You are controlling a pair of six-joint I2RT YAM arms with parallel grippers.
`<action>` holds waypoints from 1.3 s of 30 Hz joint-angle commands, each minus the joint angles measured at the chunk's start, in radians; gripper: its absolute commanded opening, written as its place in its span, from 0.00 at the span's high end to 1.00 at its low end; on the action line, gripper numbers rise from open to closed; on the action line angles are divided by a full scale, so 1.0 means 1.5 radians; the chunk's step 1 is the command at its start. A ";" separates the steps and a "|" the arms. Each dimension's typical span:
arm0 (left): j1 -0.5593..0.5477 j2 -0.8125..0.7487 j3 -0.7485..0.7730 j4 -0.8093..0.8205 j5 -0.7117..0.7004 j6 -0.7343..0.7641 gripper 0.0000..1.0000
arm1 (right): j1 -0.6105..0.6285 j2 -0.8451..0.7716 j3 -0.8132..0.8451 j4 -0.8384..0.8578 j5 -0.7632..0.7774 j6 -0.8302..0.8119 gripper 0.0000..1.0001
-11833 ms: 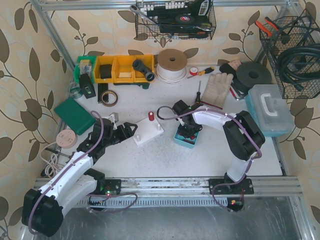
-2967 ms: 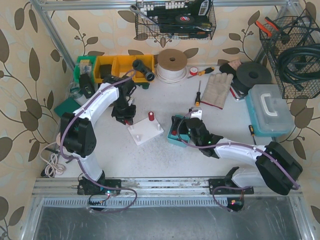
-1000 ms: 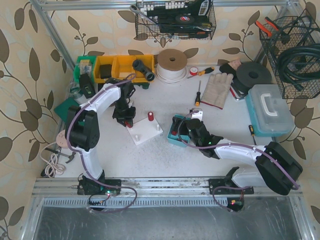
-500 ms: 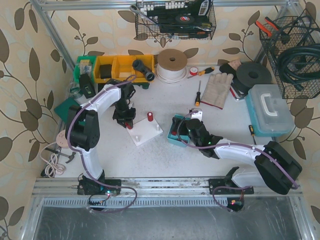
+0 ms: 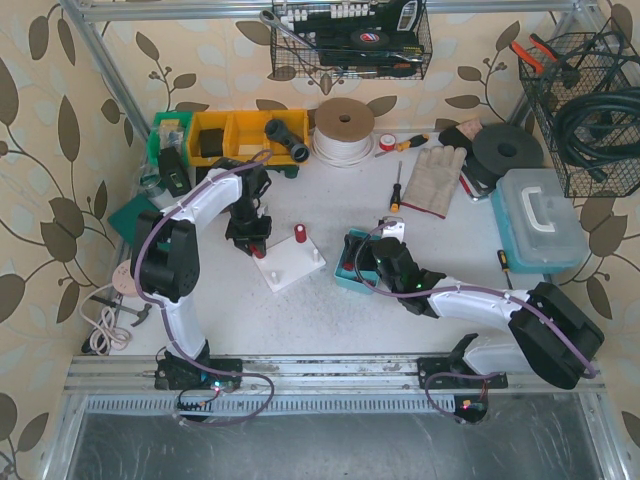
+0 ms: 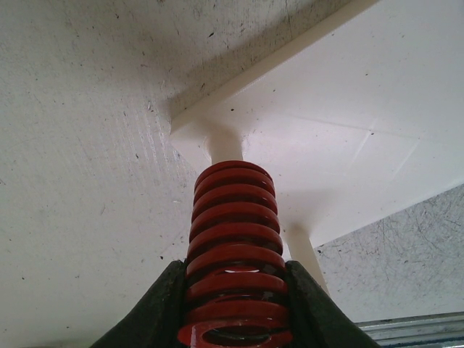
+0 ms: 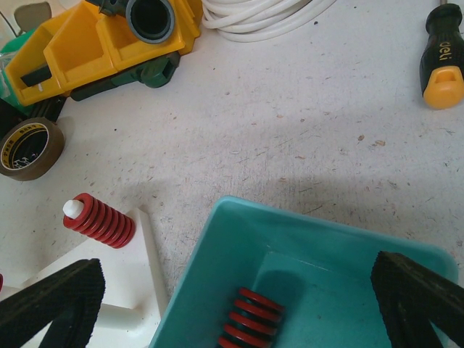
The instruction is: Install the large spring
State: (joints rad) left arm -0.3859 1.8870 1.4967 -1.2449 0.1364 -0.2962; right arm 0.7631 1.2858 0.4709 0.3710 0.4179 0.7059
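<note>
My left gripper is shut on a large red spring, held upright over the left corner of the white peg plate. The spring's far end meets a white peg, and a short bare stretch of peg shows above the plate. A second bare peg stands beside it. Another red spring sits on the plate's back peg. My right gripper stands open over the teal bin, which holds one more red spring.
Yellow bins, a brown tape roll and a white cable coil lie behind the plate. A screwdriver, a glove and a pale blue toolbox lie to the right.
Nothing has visibly moved over the last second. Since the oldest frame the left arm has swung round to reach the plate from behind, and the right arm has risen out of the bin and tilted, still over it.
</note>
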 commanded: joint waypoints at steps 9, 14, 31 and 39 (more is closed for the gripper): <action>-0.011 0.012 -0.012 0.014 0.009 -0.014 1.00 | -0.001 0.006 0.002 0.014 -0.002 -0.006 0.01; -0.013 0.018 -0.010 0.014 0.005 -0.017 1.00 | -0.001 0.005 0.002 0.014 -0.003 -0.005 0.01; -0.020 0.010 -0.018 0.021 -0.006 -0.034 1.00 | -0.001 0.003 -0.003 0.023 -0.007 -0.010 0.01; -0.023 0.012 -0.021 0.023 -0.007 -0.039 1.00 | -0.001 0.004 -0.001 0.024 -0.010 -0.012 0.01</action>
State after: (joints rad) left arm -0.4076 1.9205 1.4673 -1.2091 0.1287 -0.3428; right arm 0.7631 1.2858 0.4709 0.3862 0.4107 0.6987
